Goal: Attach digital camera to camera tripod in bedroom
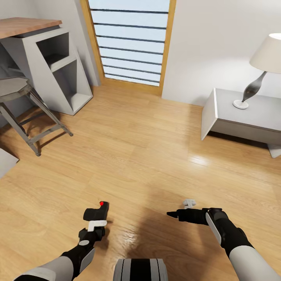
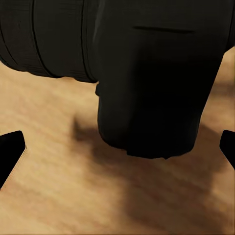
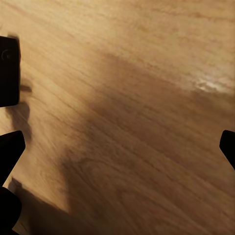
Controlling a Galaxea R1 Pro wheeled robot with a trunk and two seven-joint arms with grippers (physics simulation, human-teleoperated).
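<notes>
So the robot's in the bedroom and the tripod isn't anywhere to be seen, which means it still has to be found.

Far left there's a wood-topped white desk with a grey stool tucked beside it, then the tall wood-framed window in the middle of the far wall, and over at the right a low grey side table with a lamp on it. Light wood floor everywhere in between.

The left gripper is open around the digital camera, red button up top, low out front above the floor. In the left wrist view the digital camera sits right up against the lens, lens barrel off to one side, but the fingers stand wide apart with gaps on both sides, so it isn't gripped.

The right gripper is carrying nothing; its fingertips look drawn together to a point in the head view, while its wrist view has the tips spread wide, so I can't tell if it's parted or closed.

My take on doing this bit well: get the left gripper closed firmly on the camera before the base turns to hunt for the tripod, and don't swing it near the stool legs.
</notes>
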